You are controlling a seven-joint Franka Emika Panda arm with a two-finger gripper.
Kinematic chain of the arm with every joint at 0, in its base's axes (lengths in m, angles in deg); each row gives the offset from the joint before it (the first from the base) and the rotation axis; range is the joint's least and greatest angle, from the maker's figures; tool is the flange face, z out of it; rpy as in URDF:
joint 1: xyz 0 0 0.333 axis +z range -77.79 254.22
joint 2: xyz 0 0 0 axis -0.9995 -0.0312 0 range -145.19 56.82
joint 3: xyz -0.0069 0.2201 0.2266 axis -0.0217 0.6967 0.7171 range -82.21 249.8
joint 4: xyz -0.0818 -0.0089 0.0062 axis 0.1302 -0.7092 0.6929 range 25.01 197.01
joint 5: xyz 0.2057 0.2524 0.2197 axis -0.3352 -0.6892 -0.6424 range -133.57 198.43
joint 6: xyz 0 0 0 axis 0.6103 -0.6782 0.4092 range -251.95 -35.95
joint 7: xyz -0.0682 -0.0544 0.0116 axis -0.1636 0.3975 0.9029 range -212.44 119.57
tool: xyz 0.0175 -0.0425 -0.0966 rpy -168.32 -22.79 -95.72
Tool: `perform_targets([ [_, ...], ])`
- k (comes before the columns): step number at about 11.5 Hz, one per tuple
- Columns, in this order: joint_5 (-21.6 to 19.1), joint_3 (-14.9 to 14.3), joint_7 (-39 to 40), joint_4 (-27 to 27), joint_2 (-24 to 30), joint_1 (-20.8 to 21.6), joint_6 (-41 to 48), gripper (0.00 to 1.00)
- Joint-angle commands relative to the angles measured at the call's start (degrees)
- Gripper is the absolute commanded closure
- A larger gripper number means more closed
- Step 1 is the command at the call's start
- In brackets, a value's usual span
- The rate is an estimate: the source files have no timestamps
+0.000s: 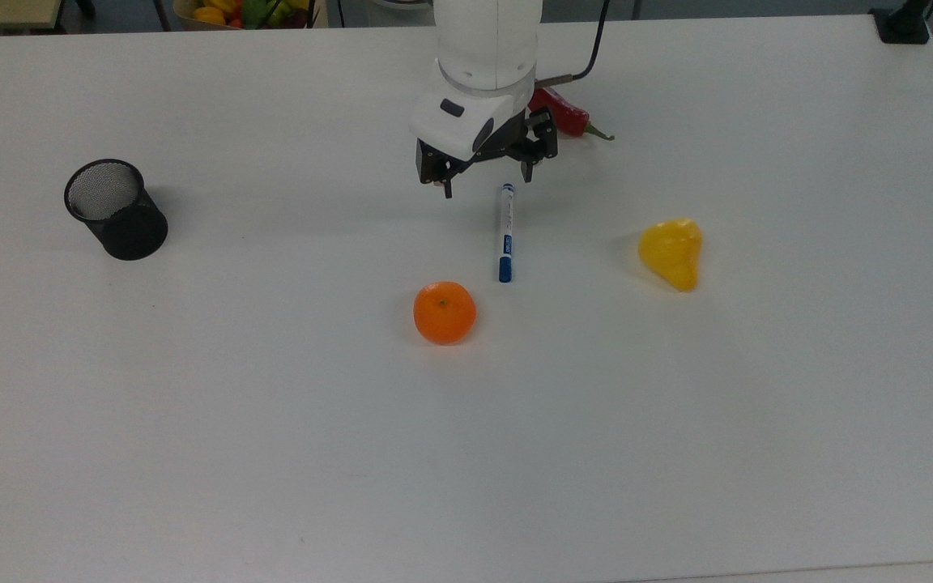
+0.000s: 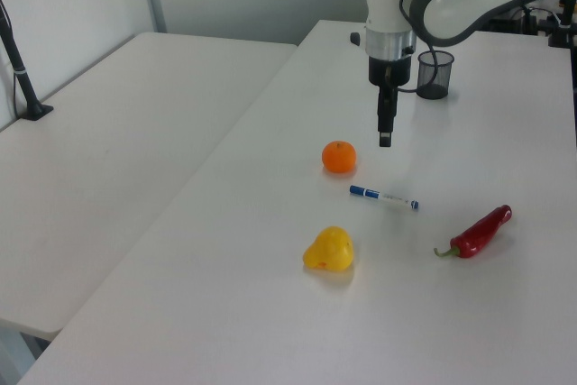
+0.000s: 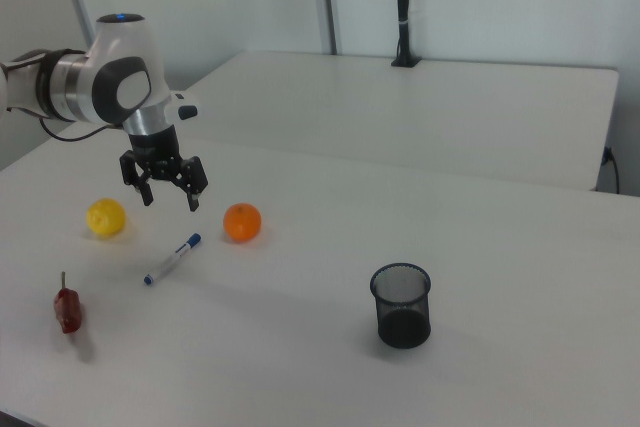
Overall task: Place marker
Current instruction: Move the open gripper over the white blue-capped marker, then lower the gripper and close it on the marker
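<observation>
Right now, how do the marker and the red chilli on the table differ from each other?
The marker is straight, slim and white with blue ends; the red chilli is thicker, curved and tapers to a green stem. In the top view the marker lies in the open, while the chilli is partly hidden behind the gripper, whose jaws are open. Both lie flat on the white table, and neither is held.

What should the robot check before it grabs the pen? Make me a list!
1. Gripper open: ok, fingers spread wide in the top view.
2. Gripper empty: ok.
3. Marker lying flat and alone on the table: ok.
4. Orange apart from the marker's blue cap: ok, a gap shows.
5. Gripper lined up over the marker's middle: not ok, it hangs above the small blue end.
6. Mesh cup upright with its mouth free: ok.
</observation>
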Motion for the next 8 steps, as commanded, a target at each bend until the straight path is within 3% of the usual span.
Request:
perform_targets([
  [1,0.9,-1.1,0.1,1.5,-2.2,2.1,-4.9,0.0],
  [8,0.7,-1.1,-0.4,3.6,-7.0,3.7,-12.8,0.03],
])
